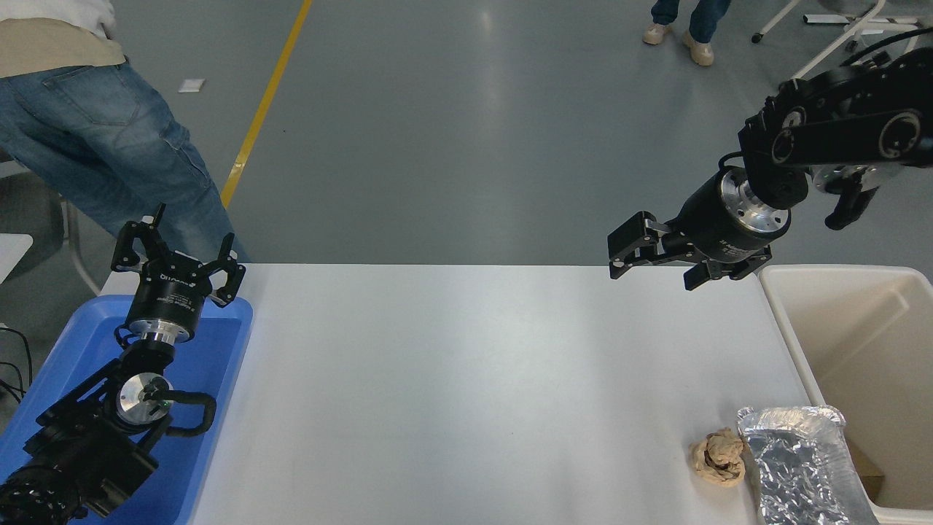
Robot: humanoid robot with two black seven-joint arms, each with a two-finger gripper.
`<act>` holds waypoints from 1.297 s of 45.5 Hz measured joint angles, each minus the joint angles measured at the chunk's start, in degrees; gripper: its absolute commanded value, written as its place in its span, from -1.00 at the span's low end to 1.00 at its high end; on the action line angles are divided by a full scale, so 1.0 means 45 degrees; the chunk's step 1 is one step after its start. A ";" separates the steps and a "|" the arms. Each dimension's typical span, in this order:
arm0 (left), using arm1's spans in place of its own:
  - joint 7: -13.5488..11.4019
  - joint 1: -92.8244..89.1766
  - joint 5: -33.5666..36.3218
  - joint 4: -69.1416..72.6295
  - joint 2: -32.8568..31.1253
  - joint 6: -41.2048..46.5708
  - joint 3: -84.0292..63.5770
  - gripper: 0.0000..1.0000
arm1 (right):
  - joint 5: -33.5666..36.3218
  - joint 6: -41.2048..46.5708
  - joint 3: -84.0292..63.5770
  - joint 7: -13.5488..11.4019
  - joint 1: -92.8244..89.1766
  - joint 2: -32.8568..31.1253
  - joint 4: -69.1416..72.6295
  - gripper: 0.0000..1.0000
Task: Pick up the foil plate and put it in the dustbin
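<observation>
Foil plate [800, 467], crinkled silver, lies against smooth cream dustbin [816, 379].

Lab or factory test floor: polished grey concrete floor [466, 124], yellow lane line [266, 98], white table [466, 379], wheeled stand legs [824, 22], standing people [95, 138] beyond.

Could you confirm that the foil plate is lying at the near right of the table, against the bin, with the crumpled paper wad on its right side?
Not quite. The head view shows the foil plate at the table's near right, against the dustbin, but the crumpled paper wad lies on its left side, not its right.
</observation>
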 measured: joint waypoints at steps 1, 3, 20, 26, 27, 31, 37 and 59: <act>0.0000 0.0000 -0.0001 -0.0001 0.0000 -0.0002 0.0000 0.98 | 0.0005 0.0002 0.0000 0.0000 0.0018 -0.0038 -0.0008 1.00; 0.0000 0.0000 0.0001 -0.0003 0.0000 -0.0009 0.0000 0.98 | 0.0020 0.0006 -0.0006 0.0003 0.0052 -0.0117 -0.0021 1.00; 0.0000 -0.0005 -0.0003 -0.0008 0.0000 -0.0017 0.0000 0.98 | 0.0073 -0.0206 -0.0872 0.0006 -0.0100 -0.0813 -0.0043 1.00; -0.0001 -0.0005 0.0000 -0.0007 0.0000 -0.0017 0.0000 0.98 | -0.0014 -0.0866 -0.1072 -0.0011 -0.0443 -0.1508 -0.0058 1.00; -0.0001 -0.0005 -0.0005 -0.0005 0.0000 -0.0017 0.0000 0.98 | -0.0073 -0.1004 -0.1137 -0.0018 -0.0544 -0.1680 -0.0060 1.00; -0.0001 -0.0004 -0.0001 -0.0005 0.0000 -0.0017 0.0000 0.98 | -0.0419 -0.1472 -0.1417 -0.0021 -0.0921 -0.2264 -0.0062 1.00; 0.0000 0.0000 0.0000 -0.0002 0.0000 -0.0016 0.0000 0.98 | -0.1621 -0.2560 -0.1779 -0.0020 -0.1815 -0.3279 -0.0066 1.00; 0.0000 0.0000 0.0000 -0.0008 -0.0001 -0.0016 0.0000 0.98 | -0.7307 -0.6049 -0.1878 0.0025 -0.5748 -0.5790 -0.0019 1.00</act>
